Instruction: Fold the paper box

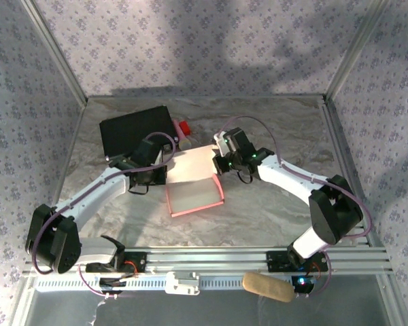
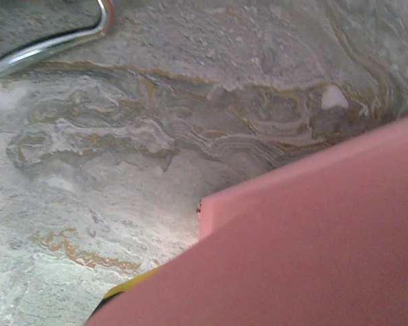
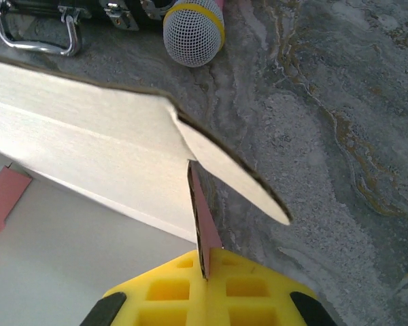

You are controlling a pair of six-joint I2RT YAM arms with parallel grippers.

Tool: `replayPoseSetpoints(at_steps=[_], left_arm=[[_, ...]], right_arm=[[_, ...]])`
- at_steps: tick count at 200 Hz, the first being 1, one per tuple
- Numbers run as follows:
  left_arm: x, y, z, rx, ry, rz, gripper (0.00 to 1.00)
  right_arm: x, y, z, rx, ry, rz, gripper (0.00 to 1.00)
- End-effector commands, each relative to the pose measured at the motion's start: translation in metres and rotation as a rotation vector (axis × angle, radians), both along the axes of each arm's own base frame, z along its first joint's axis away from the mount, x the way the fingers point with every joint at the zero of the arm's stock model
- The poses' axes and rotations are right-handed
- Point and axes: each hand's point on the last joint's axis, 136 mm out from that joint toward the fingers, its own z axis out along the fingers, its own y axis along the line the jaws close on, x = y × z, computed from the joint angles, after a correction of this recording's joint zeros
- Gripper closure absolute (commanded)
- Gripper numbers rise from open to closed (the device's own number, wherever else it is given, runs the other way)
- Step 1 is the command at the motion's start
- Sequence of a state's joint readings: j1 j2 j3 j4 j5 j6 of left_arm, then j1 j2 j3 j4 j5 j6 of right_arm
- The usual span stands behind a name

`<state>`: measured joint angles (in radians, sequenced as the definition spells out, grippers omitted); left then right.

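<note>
Now left pincer (image 1: 166, 168) and right pincer (image 3: 205, 268) pinch the part-folded paper box (image 1: 196, 193), pink outside, whitish inside.

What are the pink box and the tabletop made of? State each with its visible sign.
Paper box: thin card, matte pink outside, whitish inside; its cut edge looks sheet-thin in the right wrist view. Table: marble-look surface, grey with tan veins, faint sheen; possibly printed laminate rather than stone.
</note>
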<state>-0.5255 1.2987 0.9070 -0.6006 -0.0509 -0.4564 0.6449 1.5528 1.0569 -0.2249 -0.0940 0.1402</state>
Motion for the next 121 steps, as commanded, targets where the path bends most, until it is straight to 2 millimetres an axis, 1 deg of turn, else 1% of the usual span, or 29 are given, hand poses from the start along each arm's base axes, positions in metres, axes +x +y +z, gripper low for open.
replayPoseSetpoints(at_steps=[1,22,46,67,91,106,121], left_arm=[[0.022,-0.002,0.024,-0.038,-0.104,0.113,1.0],[0.029,-0.003,0.038,-0.083,-0.163,0.169,1.0],[0.038,-0.007,0.051,-0.144,-0.224,0.2,1.0],[0.046,-0.014,0.058,-0.192,-0.281,0.195,1.0],[0.055,-0.024,0.068,-0.236,-0.327,0.165,1.0],[0.06,-0.029,0.07,-0.262,-0.352,0.143,1.0],[0.063,-0.03,0.062,-0.276,-0.359,0.136,1.0]], right_arm=[[0.0,0.002,0.015,0.049,-0.037,-0.103,1.0],[-0.002,0.003,0.02,0.066,-0.07,-0.175,1.0],[0.003,-0.001,0.031,0.147,-0.094,-0.278,1.0],[0.005,0.003,0.033,0.195,-0.117,-0.309,1.0],[0.009,0.011,0.04,0.241,-0.176,-0.309,1.0],[0.014,0.014,0.041,0.267,-0.205,-0.309,1.0],[0.017,0.017,0.037,0.277,-0.22,-0.303,1.0]])
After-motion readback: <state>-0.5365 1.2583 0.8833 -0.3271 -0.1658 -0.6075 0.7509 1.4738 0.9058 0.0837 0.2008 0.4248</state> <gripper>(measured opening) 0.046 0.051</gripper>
